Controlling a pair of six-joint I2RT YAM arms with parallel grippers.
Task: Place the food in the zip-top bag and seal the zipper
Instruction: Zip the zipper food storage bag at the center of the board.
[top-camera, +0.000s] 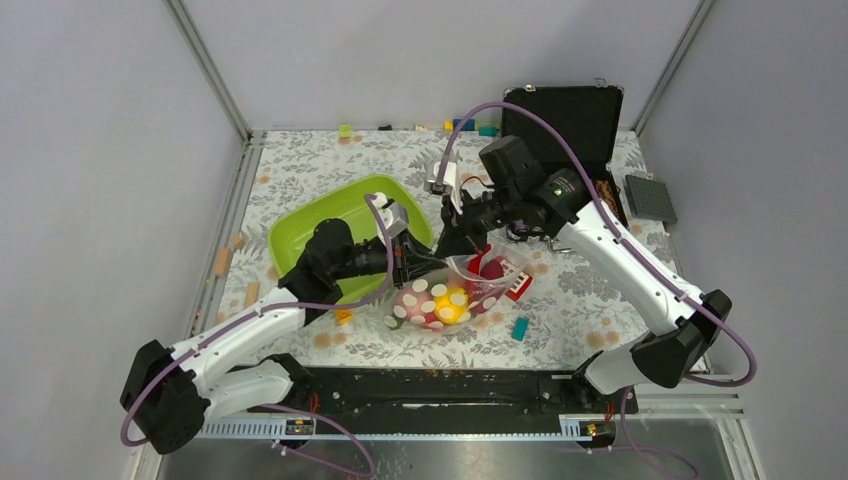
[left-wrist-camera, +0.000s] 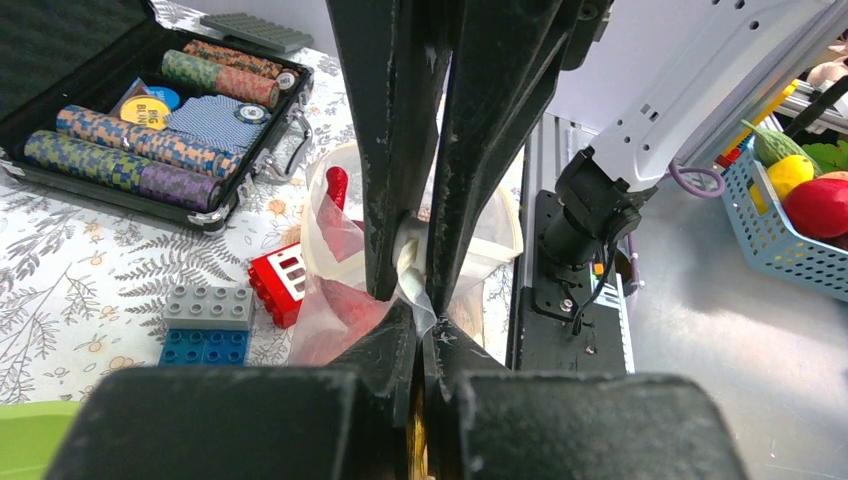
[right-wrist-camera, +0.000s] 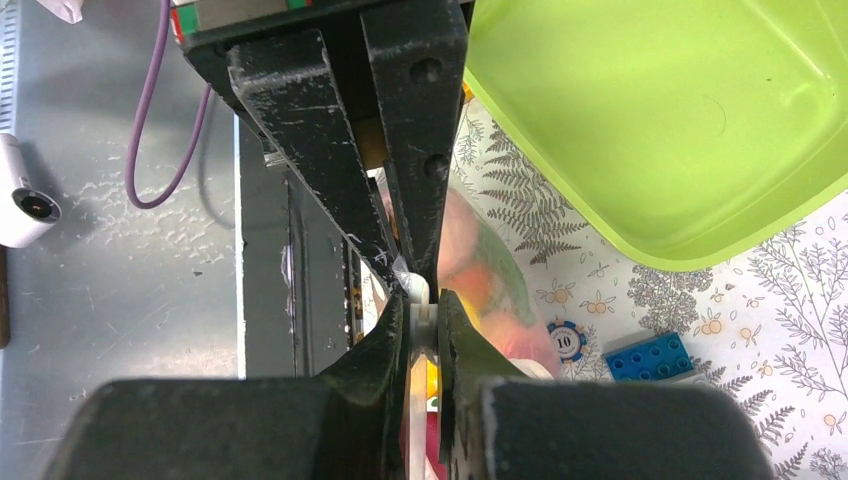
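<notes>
**Surface/room:** table w/ floral-print cloth (top-camera: 300, 165), grey walls, aluminium frame posts at the corners. Bare metal bench to one side; blue basket (left-wrist-camera: 775, 235) of toy veg on it.

**Zip-top bag** (top-camera: 440, 298): clear soft pouch, white dots on upper face. Lies mid-table just right of the lime-green tub (top-camera: 340, 225), body on the cloth, mouth end lifted toward the arms' fingers.
- Contents seen through plastic: yellow lemon (top-camera: 451, 305), pinkish piece beside it, dark red pieces toward the mouth. One red rounded tip (left-wrist-camera: 337, 186) shows inside; can't tell which piece.
- Zipper (left-wrist-camera: 409, 262): whitish strip, pinched between black fingers. Whether it's pressed closed along its length, can't tell.

**Left gripper** (left-wrist-camera: 420, 325): jaws closed tight on the zipper strip.
**Right gripper** (right-wrist-camera: 425, 318): jaws likewise clamped on the strip, tip to tip w/ the left, approaching from the opposite side.

**Other items:**
- Black case (left-wrist-camera: 60, 60), lid up, rows of poker chips inside.
- Red block (left-wrist-camera: 280, 285) touching the bag; grey block (left-wrist-camera: 208, 305) beside blue block (left-wrist-camera: 205, 346) nearby.
- Teal block (top-camera: 520, 327) near front edge.
- Grey studded plate (top-camera: 650, 197), far right.

**Writing:** loose chip (right-wrist-camera: 566, 342) by the bag reads "10". Yellow disc in the case has text, too small to read for sure.
</notes>
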